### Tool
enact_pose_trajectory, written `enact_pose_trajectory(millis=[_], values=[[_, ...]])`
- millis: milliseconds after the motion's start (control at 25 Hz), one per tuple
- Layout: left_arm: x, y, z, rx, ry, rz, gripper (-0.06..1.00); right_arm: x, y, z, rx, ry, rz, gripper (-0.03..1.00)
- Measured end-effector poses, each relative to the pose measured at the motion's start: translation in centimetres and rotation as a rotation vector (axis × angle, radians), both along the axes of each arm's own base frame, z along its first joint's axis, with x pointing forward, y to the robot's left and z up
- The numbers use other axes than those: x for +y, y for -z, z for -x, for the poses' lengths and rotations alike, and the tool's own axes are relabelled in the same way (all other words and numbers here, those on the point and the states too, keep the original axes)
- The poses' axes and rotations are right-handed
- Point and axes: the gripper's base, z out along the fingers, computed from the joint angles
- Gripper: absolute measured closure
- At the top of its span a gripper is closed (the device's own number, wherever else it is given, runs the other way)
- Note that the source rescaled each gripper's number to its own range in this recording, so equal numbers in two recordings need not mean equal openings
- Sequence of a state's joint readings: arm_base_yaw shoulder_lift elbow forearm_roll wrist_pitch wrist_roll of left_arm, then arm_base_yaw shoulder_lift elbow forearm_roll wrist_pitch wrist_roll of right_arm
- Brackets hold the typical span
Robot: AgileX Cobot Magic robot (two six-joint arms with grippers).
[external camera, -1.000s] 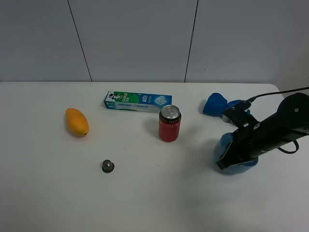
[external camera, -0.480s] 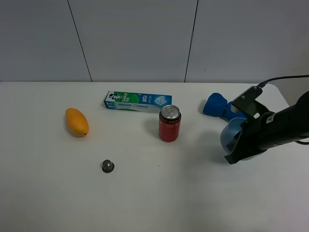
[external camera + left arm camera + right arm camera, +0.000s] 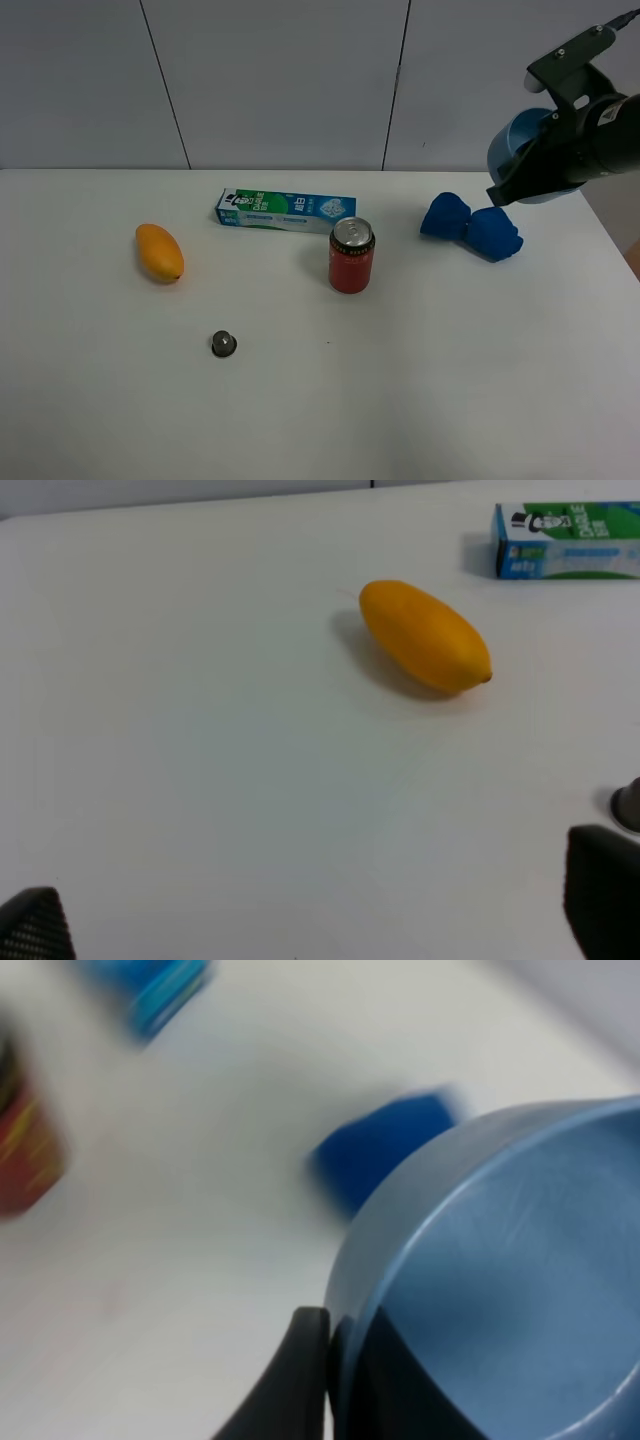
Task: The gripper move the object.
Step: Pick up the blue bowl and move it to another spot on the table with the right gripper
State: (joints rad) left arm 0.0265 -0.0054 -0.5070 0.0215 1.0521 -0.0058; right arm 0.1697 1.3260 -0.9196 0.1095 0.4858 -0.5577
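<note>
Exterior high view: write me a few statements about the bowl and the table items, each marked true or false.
The right gripper holds the blue bowl above the table. True.
The blue cloth lies on the table, right of the red can. True.
The red can lies on its side. False: it stands upright.
The mango touches the toothpaste box. False: they lie well apart.

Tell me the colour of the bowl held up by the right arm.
The bowl is blue; the right wrist view shows it best.
</note>
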Motion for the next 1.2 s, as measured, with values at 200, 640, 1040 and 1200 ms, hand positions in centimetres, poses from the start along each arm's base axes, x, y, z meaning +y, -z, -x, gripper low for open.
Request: enact_pose_trajectory(millis=[200,640,1040,1200], values=[[0.0,0.0,0.0,0.000,0.000,0.000,-0.06,-2.3,0.1,-4.0,0.067,0.079,0.025,0.97],[0.0,0.0,0.0,0.000,0.000,0.000,-0.06,-2.6,3.0,-10.5,0.078,0.103,0.030,0.97],[0.0,0.0,0.0,0.000,0.000,0.000,-0.06,-2.5,4.9,-13.9,0.045,0.072,0.062,0.97],[0.0,0.0,0.0,0.000,0.000,0.000,-0.06,-2.4,6.6,-15.8,0.054,0.072,0.063,0.97]])
